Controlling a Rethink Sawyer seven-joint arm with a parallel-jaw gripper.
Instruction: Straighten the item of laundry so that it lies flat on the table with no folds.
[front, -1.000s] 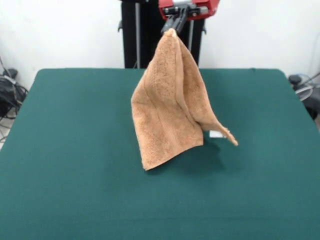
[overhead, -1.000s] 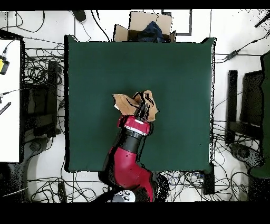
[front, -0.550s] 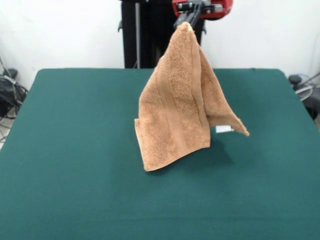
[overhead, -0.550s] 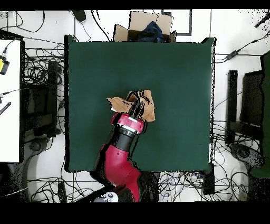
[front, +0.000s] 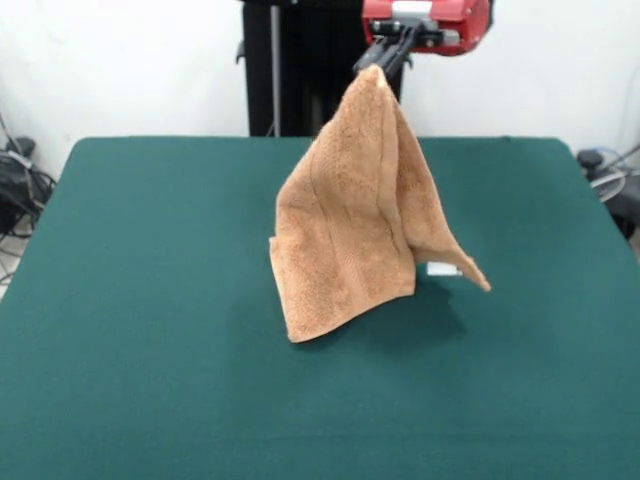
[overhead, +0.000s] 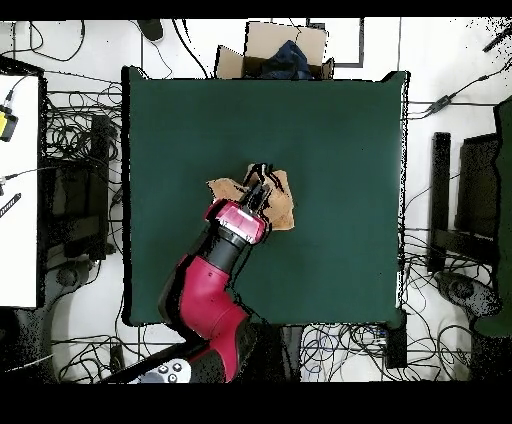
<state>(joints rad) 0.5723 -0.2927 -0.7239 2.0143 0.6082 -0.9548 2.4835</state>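
Front view: gripper (front: 383, 62) pinched shut on top corner of towel (front: 355, 220), which hangs as a peaked fold, lower edges near table (front: 150, 300) centre; white tag (front: 441, 269) visible. Overhead: arm (overhead: 225, 262) covers part of towel (overhead: 283, 205); tag hidden.

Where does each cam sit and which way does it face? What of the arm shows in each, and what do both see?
Front view: sits across the table from the robot, looking at it; only the gripper and red wrist show at the top, pinching the towel by one corner.
Overhead view: above the table, looking straight down, base at the bottom; the whole red arm reaches up to the gripper.
Shared: the towel, the gripper and the green table.
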